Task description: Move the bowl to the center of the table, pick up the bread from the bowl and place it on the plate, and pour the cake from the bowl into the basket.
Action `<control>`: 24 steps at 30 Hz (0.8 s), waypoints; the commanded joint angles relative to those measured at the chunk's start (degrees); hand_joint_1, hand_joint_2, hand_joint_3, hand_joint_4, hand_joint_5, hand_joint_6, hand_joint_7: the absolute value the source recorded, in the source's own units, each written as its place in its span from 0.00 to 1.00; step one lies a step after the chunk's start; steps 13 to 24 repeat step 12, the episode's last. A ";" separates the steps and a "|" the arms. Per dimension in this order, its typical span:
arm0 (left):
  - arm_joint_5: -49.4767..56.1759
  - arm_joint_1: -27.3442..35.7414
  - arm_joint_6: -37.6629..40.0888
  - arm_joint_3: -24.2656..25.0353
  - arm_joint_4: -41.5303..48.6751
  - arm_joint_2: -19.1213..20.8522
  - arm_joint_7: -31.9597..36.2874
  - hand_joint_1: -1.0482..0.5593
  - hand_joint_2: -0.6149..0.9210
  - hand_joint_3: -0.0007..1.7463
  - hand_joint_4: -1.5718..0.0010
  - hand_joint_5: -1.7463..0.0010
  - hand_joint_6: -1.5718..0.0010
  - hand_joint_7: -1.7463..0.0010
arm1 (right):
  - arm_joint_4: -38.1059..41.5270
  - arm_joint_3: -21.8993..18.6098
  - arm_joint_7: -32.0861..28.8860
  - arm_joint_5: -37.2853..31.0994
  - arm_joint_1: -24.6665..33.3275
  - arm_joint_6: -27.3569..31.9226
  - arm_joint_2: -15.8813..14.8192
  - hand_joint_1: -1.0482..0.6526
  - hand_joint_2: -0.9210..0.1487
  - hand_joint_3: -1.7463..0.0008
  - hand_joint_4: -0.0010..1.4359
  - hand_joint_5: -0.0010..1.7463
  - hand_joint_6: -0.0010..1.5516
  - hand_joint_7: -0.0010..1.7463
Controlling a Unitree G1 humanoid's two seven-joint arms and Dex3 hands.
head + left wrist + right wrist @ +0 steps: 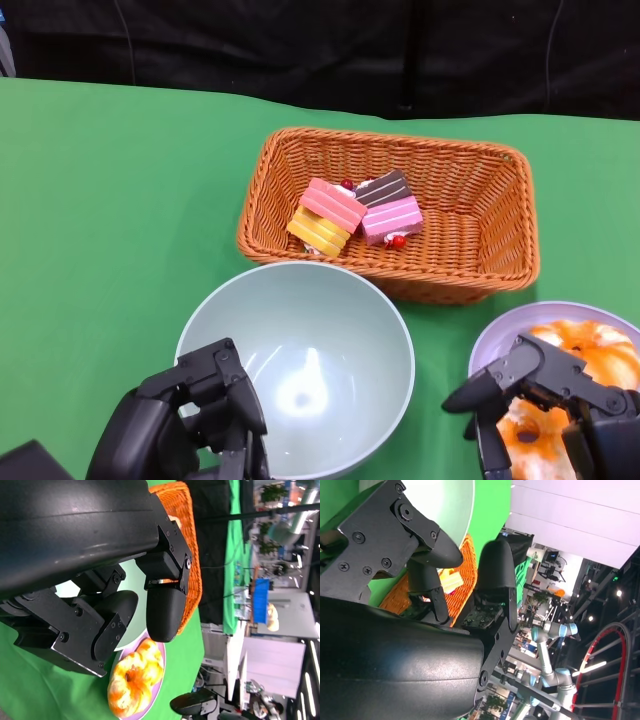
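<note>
The pale green bowl (300, 350) stands upright and empty near the table's front, just before the wicker basket (480, 200). Pink, yellow and brown cake pieces (355, 212) lie in the basket. The orange glazed bread (575, 385) rests on the lavender plate (500, 335) at the lower right. My left hand (195, 415) is at the bowl's near-left rim, fingers over the edge; in the left wrist view the bowl shows behind thumb and fingers (165, 610). My right hand (540, 395) hovers over the bread with fingers apart and nothing in them.
Green cloth covers the table (110, 200), with bare room on the left half. The basket's near wall almost touches the bowl's far rim. A black backdrop runs behind the table's far edge.
</note>
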 commanded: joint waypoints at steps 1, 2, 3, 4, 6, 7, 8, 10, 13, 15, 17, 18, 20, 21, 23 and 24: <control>-0.92 -0.03 -2.52 0.94 1.32 0.30 -1.29 0.69 0.62 0.92 0.37 0.00 0.45 0.05 | -0.26 -0.09 -0.21 -1.33 0.57 -2.72 -0.69 0.65 0.66 0.05 0.67 0.97 0.58 0.77; -1.20 -0.06 -2.74 1.03 1.53 0.19 -1.48 0.69 0.62 0.92 0.37 0.00 0.45 0.05 | -0.20 -0.11 -0.29 -1.45 0.57 -2.81 -0.69 0.64 0.66 0.05 0.68 0.98 0.58 0.78; -1.33 -0.04 -3.30 1.16 1.80 0.22 -1.81 0.69 0.62 0.92 0.37 0.00 0.44 0.06 | -0.21 -0.05 -0.34 -1.52 0.70 -2.83 -0.67 0.64 0.66 0.05 0.68 0.98 0.58 0.78; -1.47 -0.05 -3.71 1.27 2.01 0.28 -2.13 0.70 0.62 0.93 0.37 0.00 0.44 0.06 | -0.21 -0.06 -0.50 -1.83 0.79 -2.85 -0.67 0.64 0.66 0.05 0.68 0.99 0.57 0.78; -1.65 -0.12 -4.38 1.42 2.41 0.41 -2.59 0.70 0.62 0.93 0.37 0.00 0.44 0.06 | -0.12 -0.14 -0.71 -2.11 0.83 -2.99 -0.76 0.63 0.66 0.05 0.68 1.00 0.57 0.79; -1.75 -0.20 -4.67 1.49 2.60 0.46 -2.84 0.70 0.62 0.93 0.37 0.00 0.44 0.07 | 0.00 -0.20 -0.75 -2.02 0.80 -3.11 -0.83 0.63 0.65 0.05 0.68 1.00 0.57 0.79; -1.82 -0.25 -4.92 1.52 2.75 0.51 -2.98 0.70 0.62 0.93 0.37 0.00 0.44 0.07 | 0.08 -0.24 -0.75 -1.90 0.77 -3.20 -0.88 0.63 0.65 0.05 0.68 1.00 0.57 0.80; -2.09 -0.29 -5.09 1.49 2.79 0.50 -3.22 0.70 0.62 0.93 0.37 0.00 0.44 0.07 | 0.13 -0.23 -0.67 -1.67 0.77 -3.12 -0.89 0.63 0.66 0.05 0.67 1.00 0.56 0.80; -2.10 -0.35 -5.18 1.47 2.83 0.38 -3.33 0.70 0.63 0.93 0.38 0.00 0.45 0.07 | 0.24 -0.22 -0.55 -1.36 0.66 -3.13 -0.90 0.63 0.66 0.05 0.67 1.00 0.56 0.80; -2.10 -0.35 -5.18 1.47 2.83 0.38 -3.33 0.70 0.63 0.93 0.38 0.00 0.45 0.07 | 0.24 -0.22 -0.55 -1.36 0.66 -3.13 -0.90 0.63 0.66 0.05 0.67 1.00 0.56 0.80; -2.10 -0.35 -5.18 1.47 2.83 0.38 -3.33 0.70 0.63 0.93 0.38 0.00 0.45 0.07 | 0.24 -0.22 -0.55 -1.36 0.66 -3.13 -0.90 0.63 0.66 0.05 0.67 1.00 0.56 0.80; -2.10 -0.35 -5.18 1.47 2.83 0.38 -3.33 0.70 0.63 0.93 0.38 0.00 0.45 0.07 | 0.24 -0.22 -0.55 -1.36 0.66 -3.13 -0.90 0.63 0.66 0.05 0.67 1.00 0.56 0.80; -2.10 -0.35 -5.18 1.47 2.83 0.38 -3.33 0.70 0.63 0.93 0.38 0.00 0.45 0.07 | 0.24 -0.22 -0.55 -1.36 0.66 -3.13 -0.90 0.63 0.66 0.05 0.67 1.00 0.56 0.80; -2.10 -0.35 -5.18 1.47 2.83 0.38 -3.33 0.70 0.63 0.93 0.38 0.00 0.45 0.07 | 0.24 -0.22 -0.55 -1.36 0.66 -3.13 -0.90 0.63 0.66 0.05 0.67 1.00 0.56 0.80; -2.10 -0.35 -5.18 1.47 2.83 0.38 -3.33 0.70 0.63 0.93 0.38 0.00 0.45 0.07 | 0.24 -0.22 -0.55 -1.36 0.66 -3.13 -0.90 0.63 0.66 0.05 0.67 1.00 0.56 0.80; -2.10 -0.35 -5.18 1.47 2.83 0.38 -3.33 0.70 0.63 0.93 0.38 0.00 0.45 0.07 | 0.24 -0.22 -0.55 -1.36 0.66 -3.13 -0.90 0.63 0.66 0.05 0.67 1.00 0.56 0.80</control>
